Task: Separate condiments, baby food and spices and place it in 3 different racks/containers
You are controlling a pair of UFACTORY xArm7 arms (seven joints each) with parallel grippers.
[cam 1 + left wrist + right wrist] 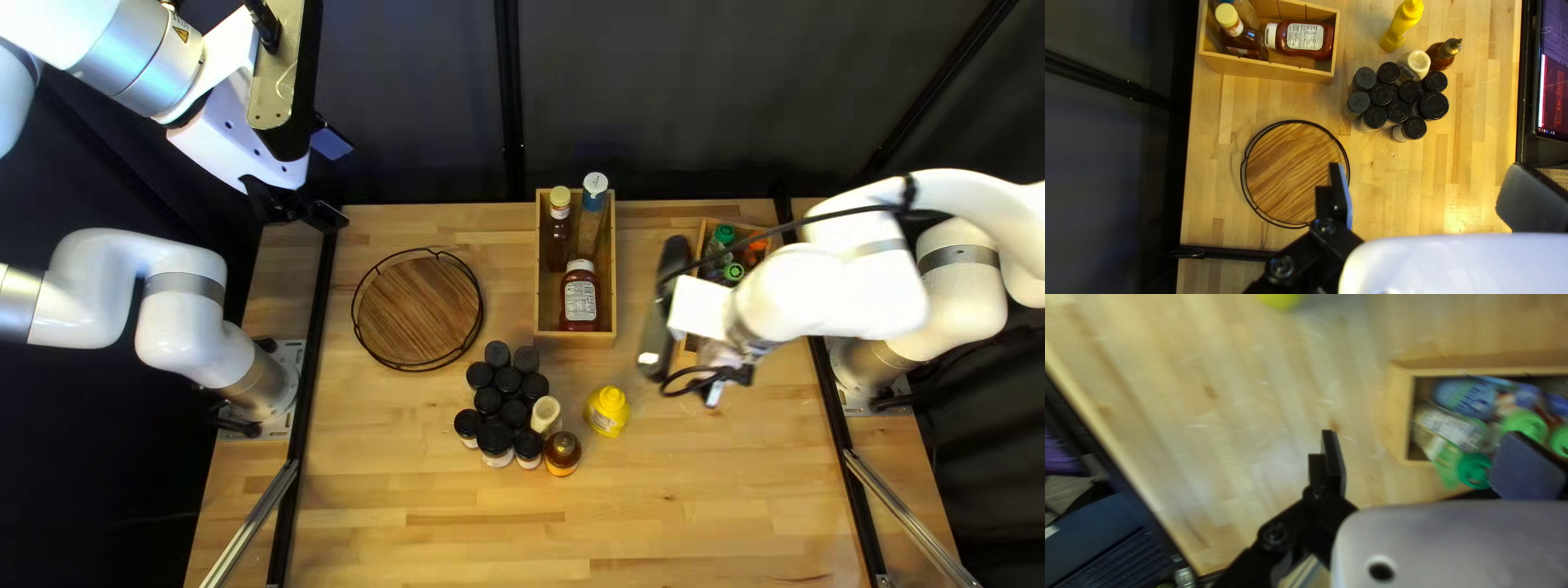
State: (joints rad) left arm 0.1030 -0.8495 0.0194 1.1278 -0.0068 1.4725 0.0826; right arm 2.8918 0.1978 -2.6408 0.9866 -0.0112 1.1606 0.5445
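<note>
Top left view shows the sorting partly done. At the far middle of the table, the open wooden box (575, 339) holds three condiments: the red sauce bottle (580, 299), the yellow-capped bottle (558, 234) and the blue-necked bottle (591, 221). Green-lidded containers (1524, 424), which I take for baby food, lie in the right-hand box (1399, 414); I see none outside it. What I have left is in the middle: the black-lidded jars (507, 379), presumably spices, crowd together, with the pale bottle (546, 416) and amber bottle (563, 454) at their right and the yellow squeeze bottle (606, 414) just beyond. I judge those three condiments. No jar stands on the round tray (419, 310) at left, likely the spices' place. Both my left gripper (1425, 177) and right gripper (1421, 443) have fingers spread, gripping nothing.
</note>
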